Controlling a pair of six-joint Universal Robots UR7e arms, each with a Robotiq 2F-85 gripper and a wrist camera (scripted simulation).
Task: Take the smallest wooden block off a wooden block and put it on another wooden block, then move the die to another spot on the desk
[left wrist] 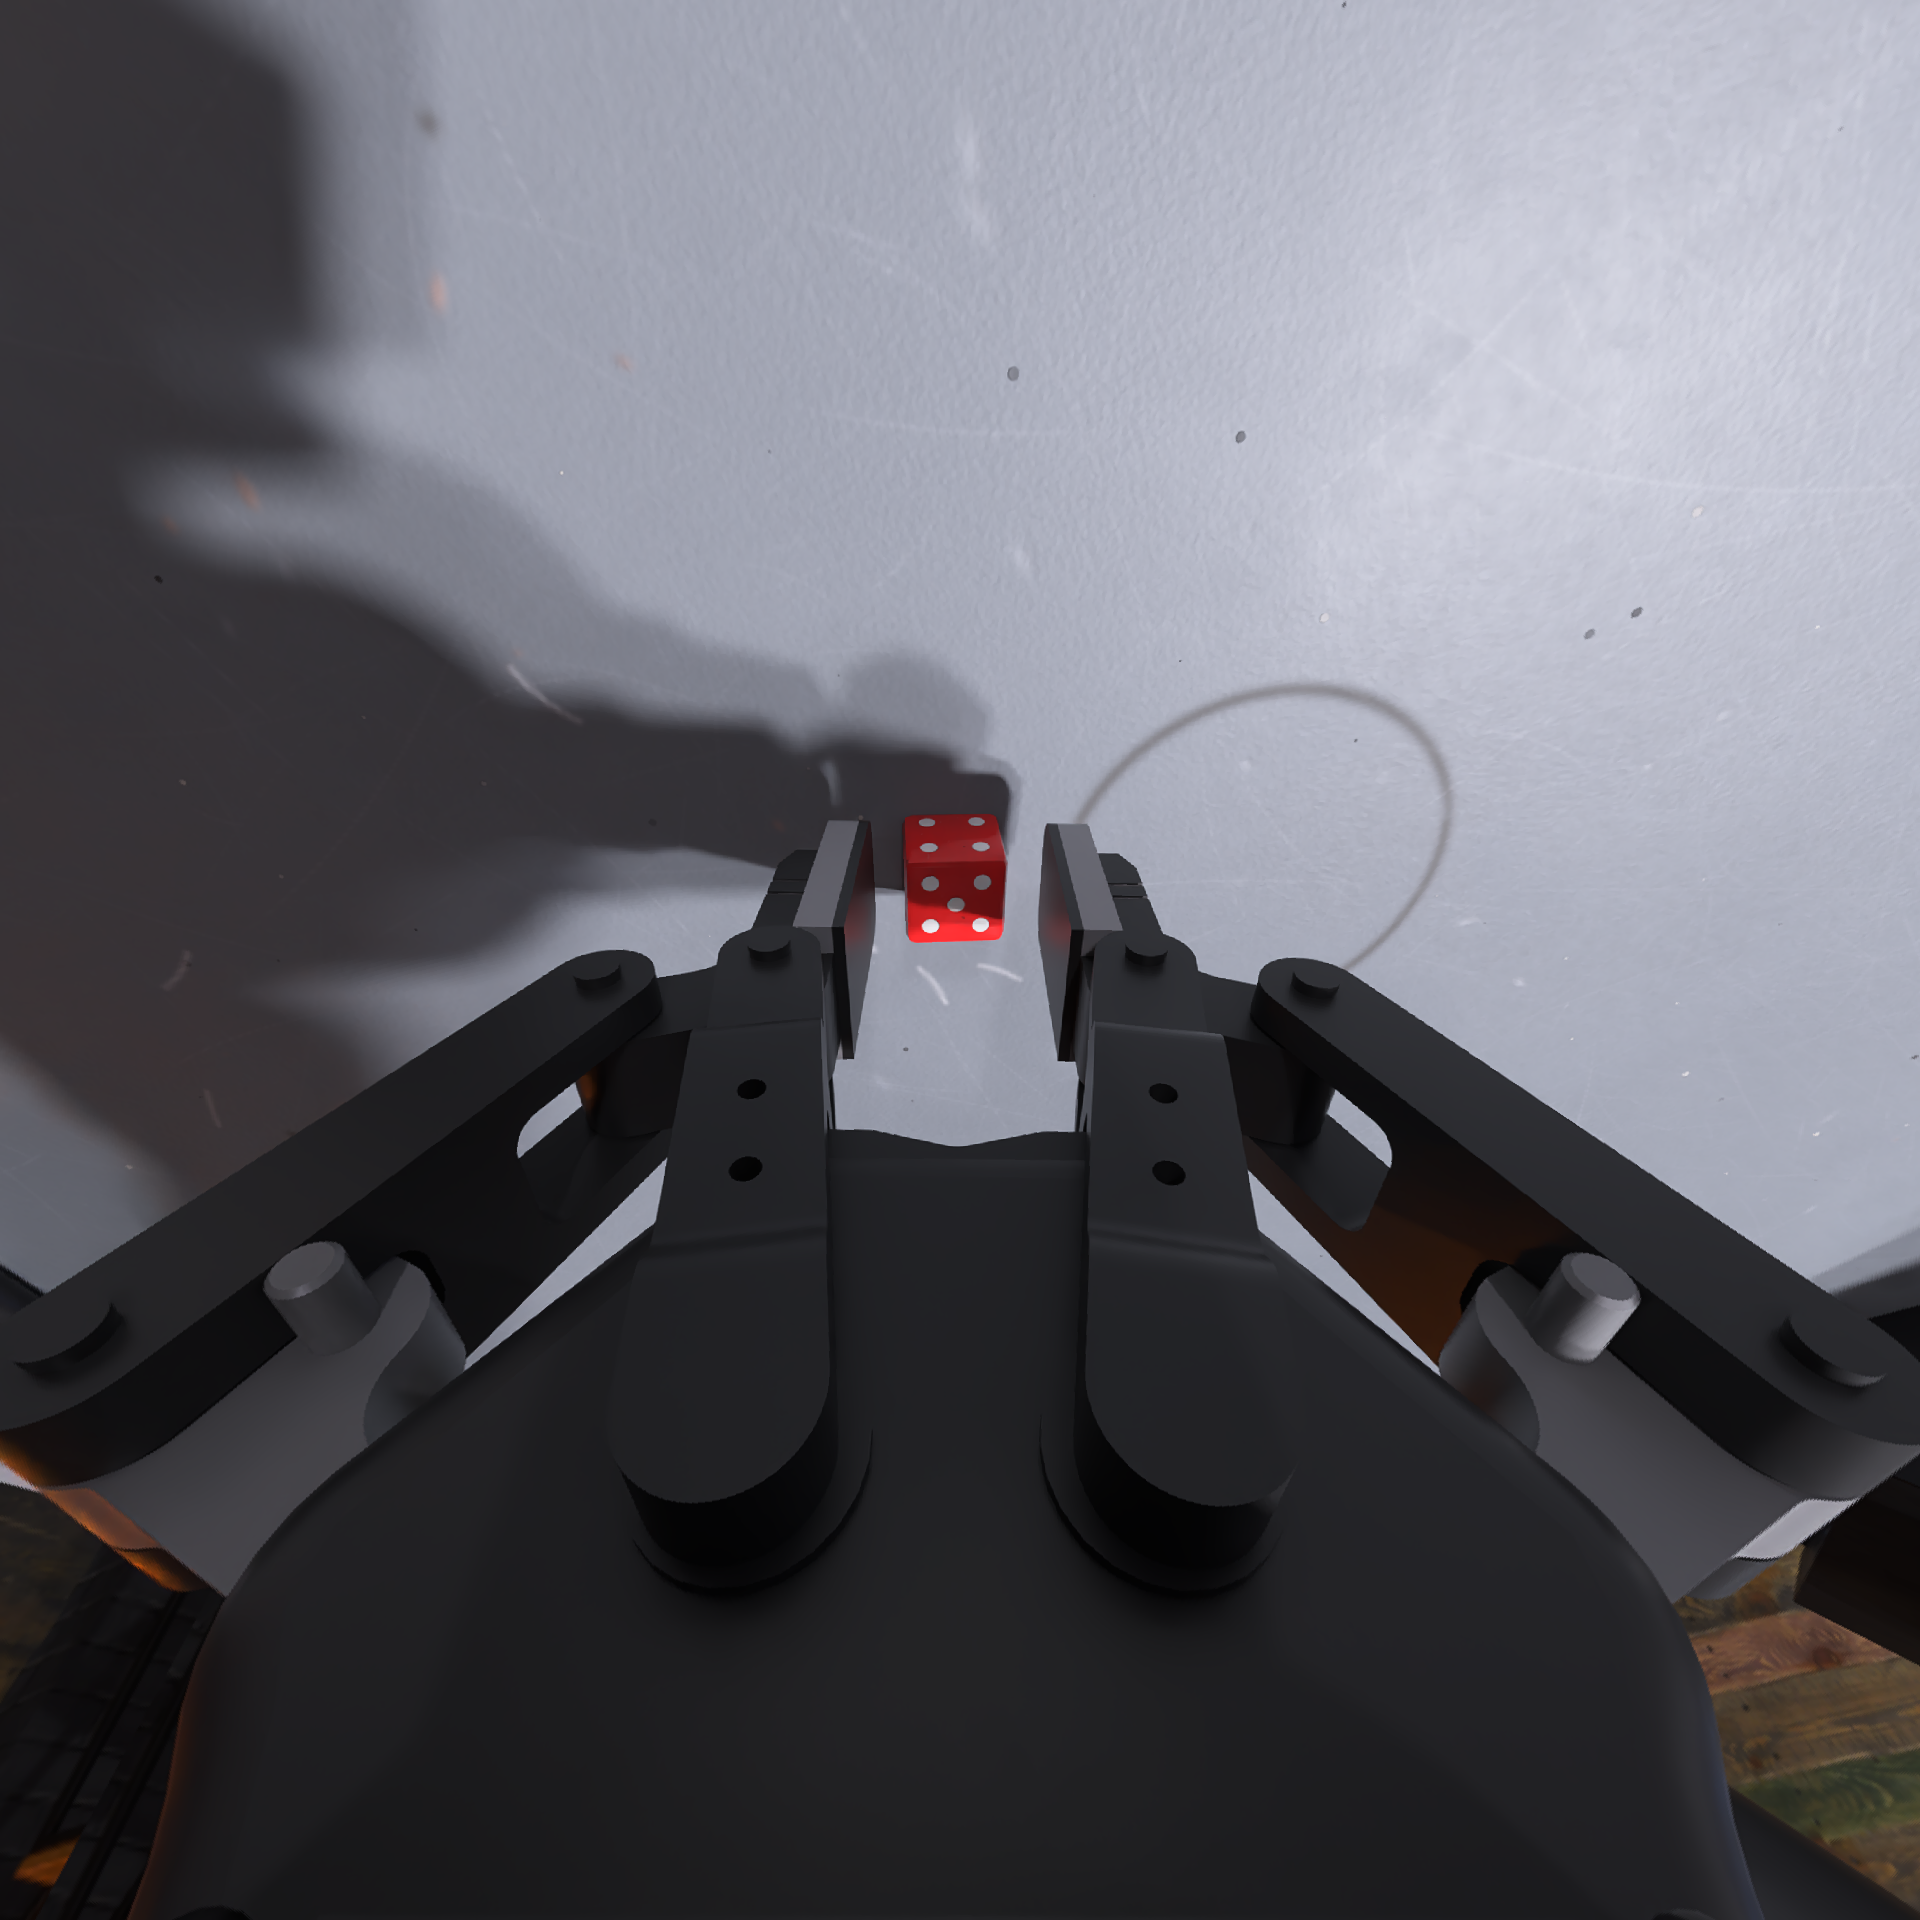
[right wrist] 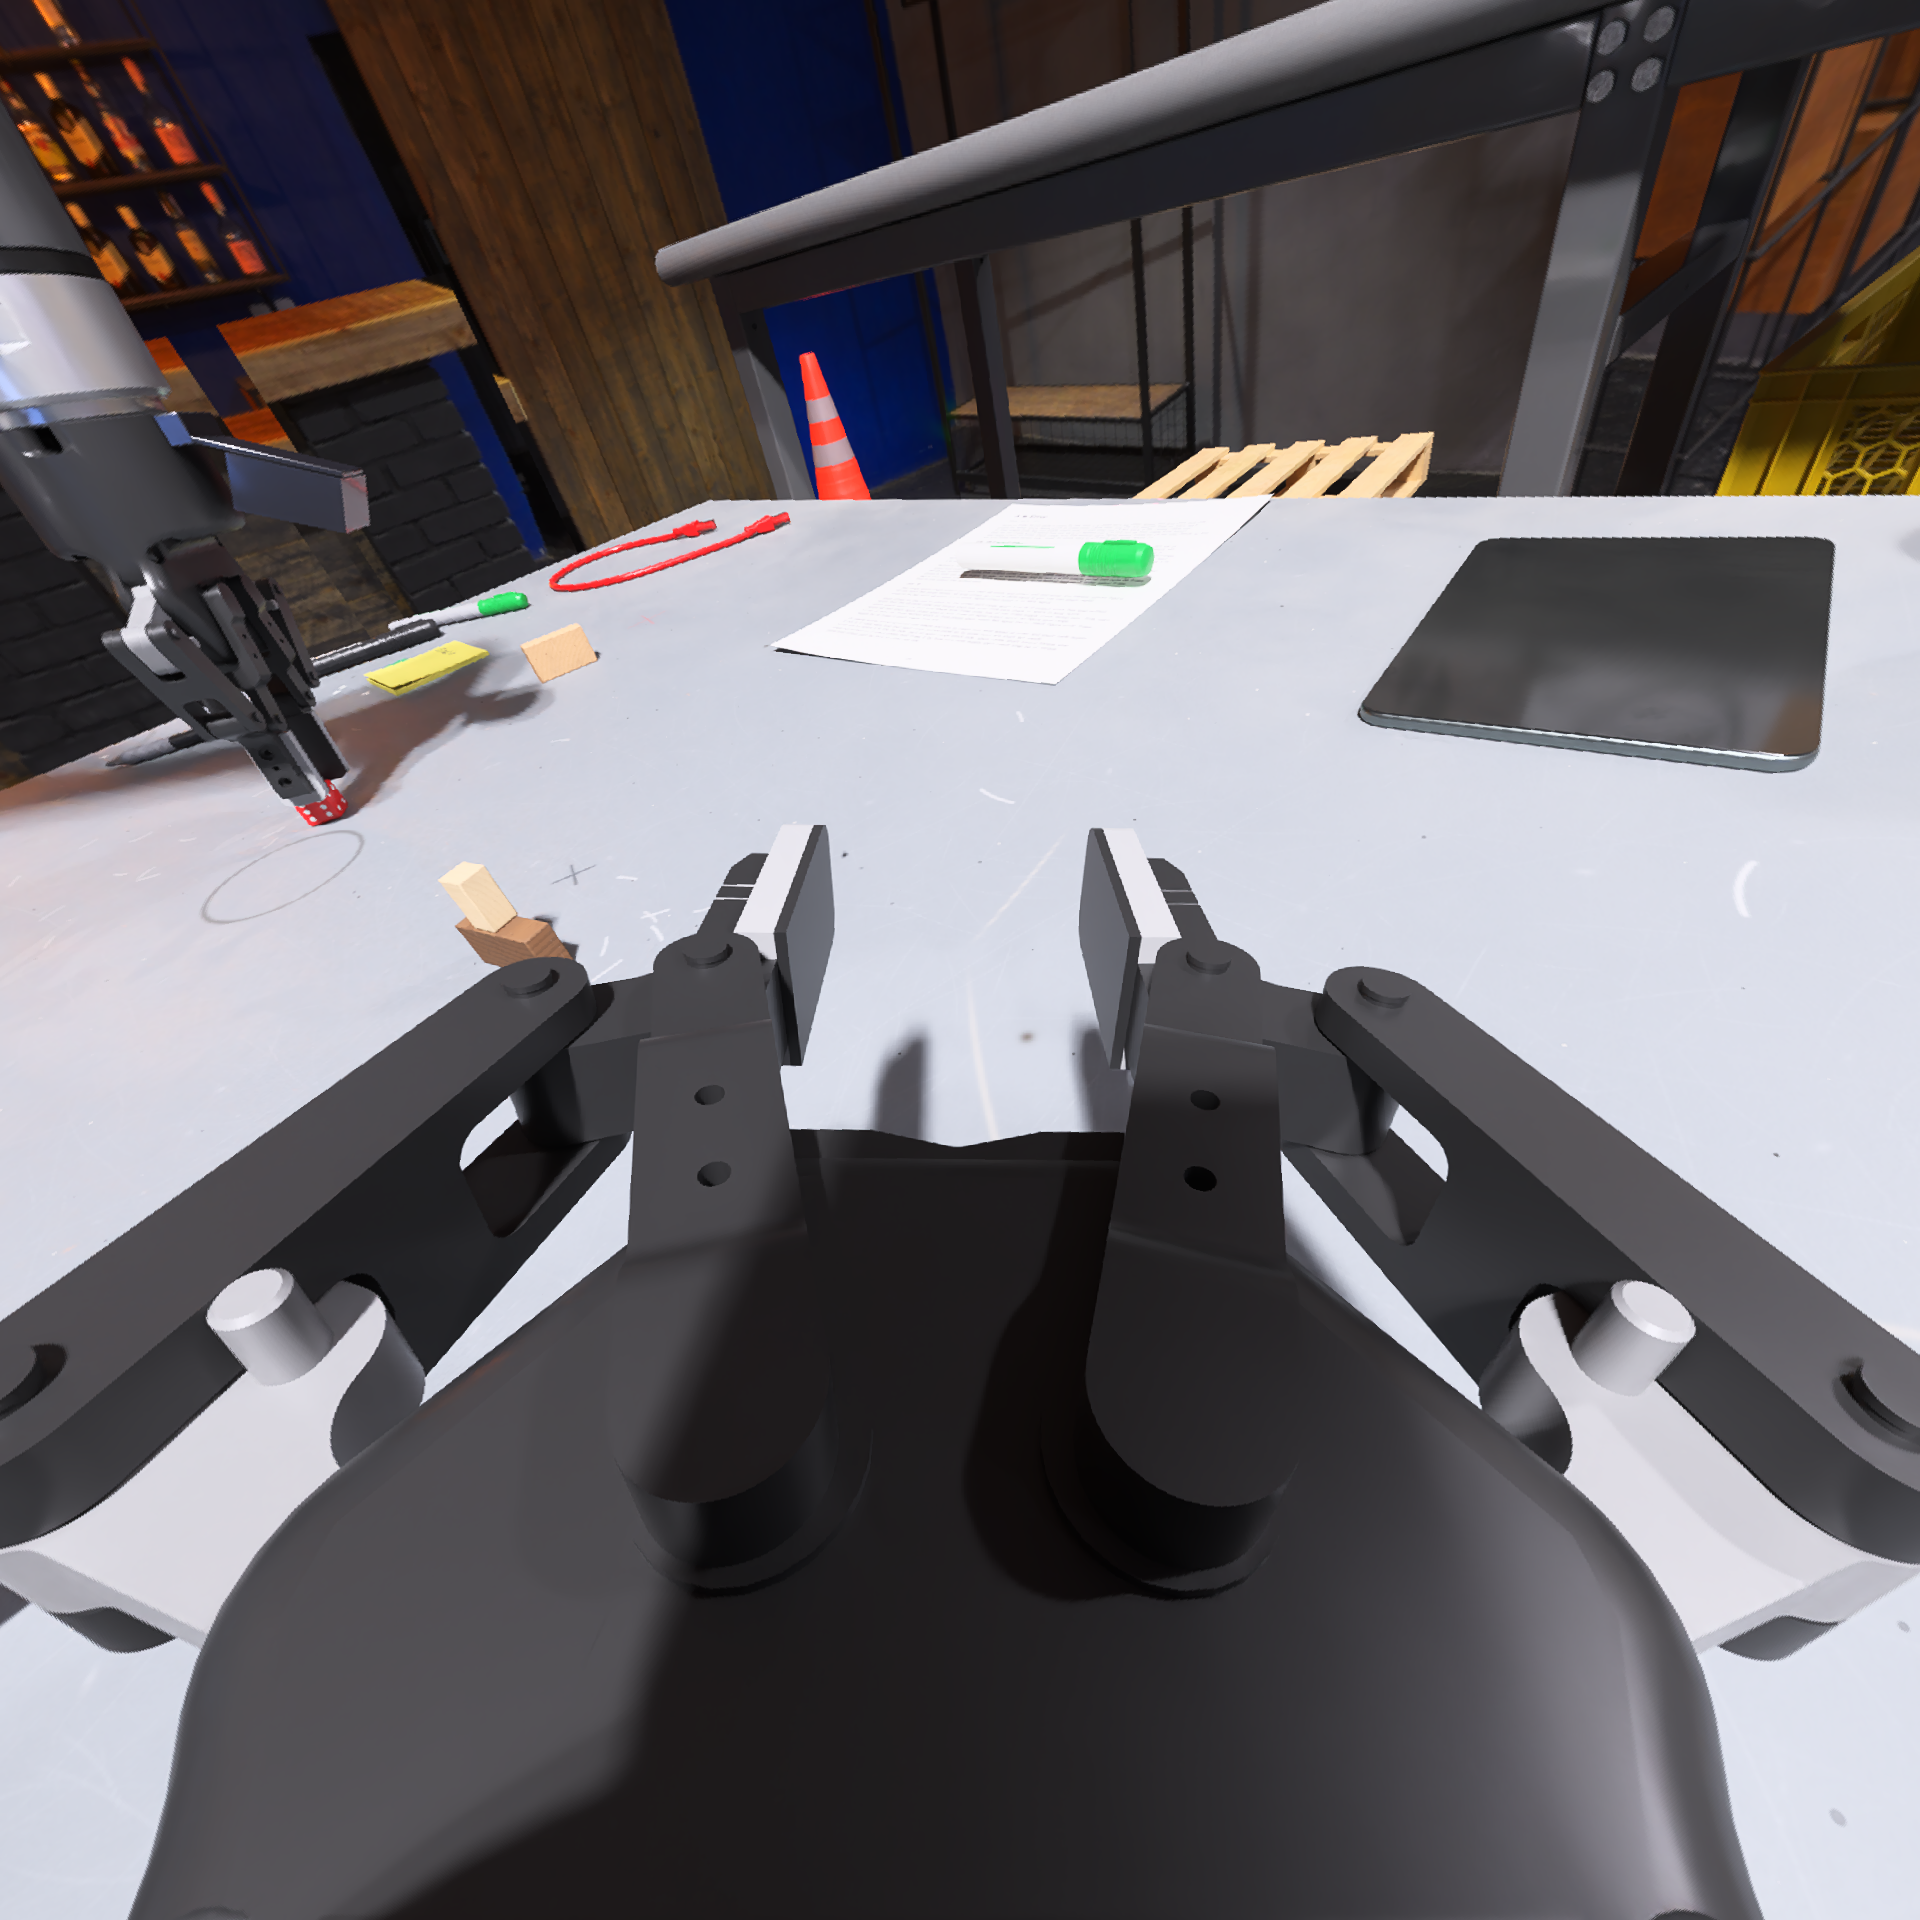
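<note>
A red die [left wrist: 954, 878] with white dots sits on the grey desk [left wrist: 1247, 416]. My left gripper [left wrist: 956, 836] is open and straddles the die, with a small gap on each side. In the right wrist view the left gripper [right wrist: 301, 774] stands over the die [right wrist: 322, 808] at the far left. The smallest, pale wooden block [right wrist: 478, 894] lies tilted on a darker wooden block [right wrist: 516, 940]. Another light wooden block [right wrist: 559, 651] lies farther back. My right gripper [right wrist: 956, 914] is open and empty above the desk, to the right of the stacked blocks.
A faint ring mark [right wrist: 281, 878] is on the desk near the die. A yellow pad [right wrist: 426, 665], a green-capped marker [right wrist: 462, 611] and a red cable [right wrist: 665, 549] lie at the back left. A paper sheet [right wrist: 935, 634] with a green marker [right wrist: 1081, 561] and a black tablet [right wrist: 1610, 649] lie at the back.
</note>
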